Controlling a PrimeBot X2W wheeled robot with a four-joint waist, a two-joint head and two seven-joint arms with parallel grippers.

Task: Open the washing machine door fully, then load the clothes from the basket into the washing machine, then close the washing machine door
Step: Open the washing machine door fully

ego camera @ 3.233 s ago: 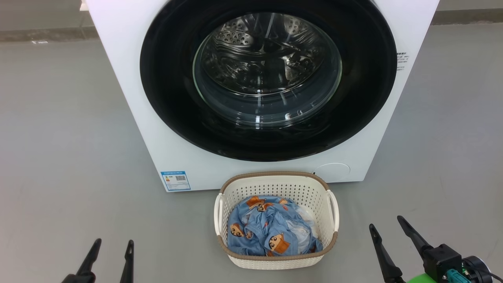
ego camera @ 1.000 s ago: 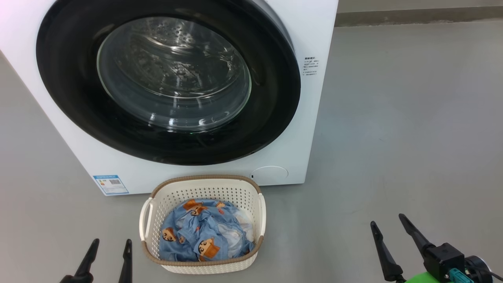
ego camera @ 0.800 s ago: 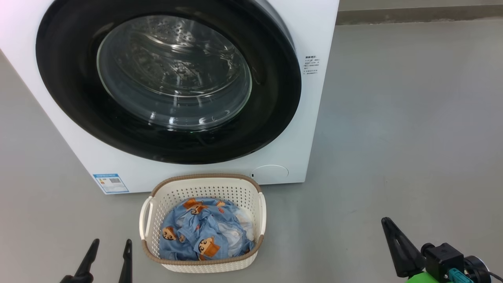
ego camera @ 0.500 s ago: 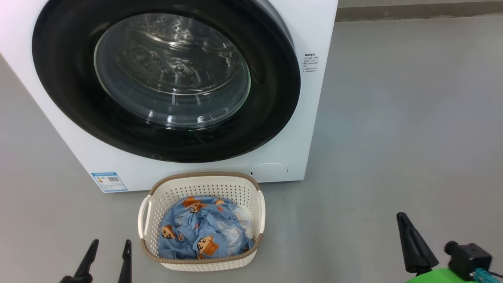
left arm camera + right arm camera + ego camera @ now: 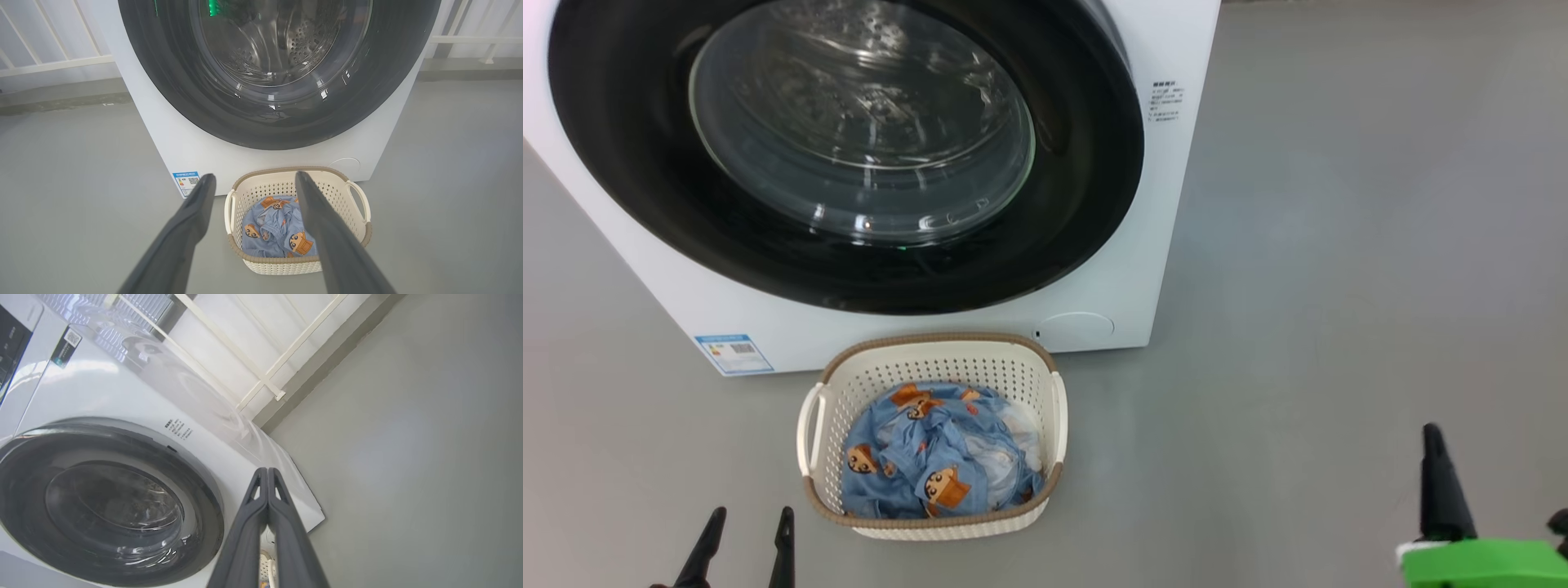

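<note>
The white washing machine stands ahead on the left, its round black door with the glass bowl slightly ajar. That door also shows in the right wrist view. In front of it sits the cream basket holding the blue bear-print clothes. My left gripper is open at the lower left, short of the basket. My right gripper is shut on nothing at the lower right, well to the right of the machine; its fingers are pressed together.
Grey floor spreads to the right of the machine. A white railing runs along the wall behind it. A blue label sticks to the machine's lower left front.
My right gripper has shut and swung to the right with the wrist turned. The head camera has tipped, so the machine and basket sit higher and further left.
</note>
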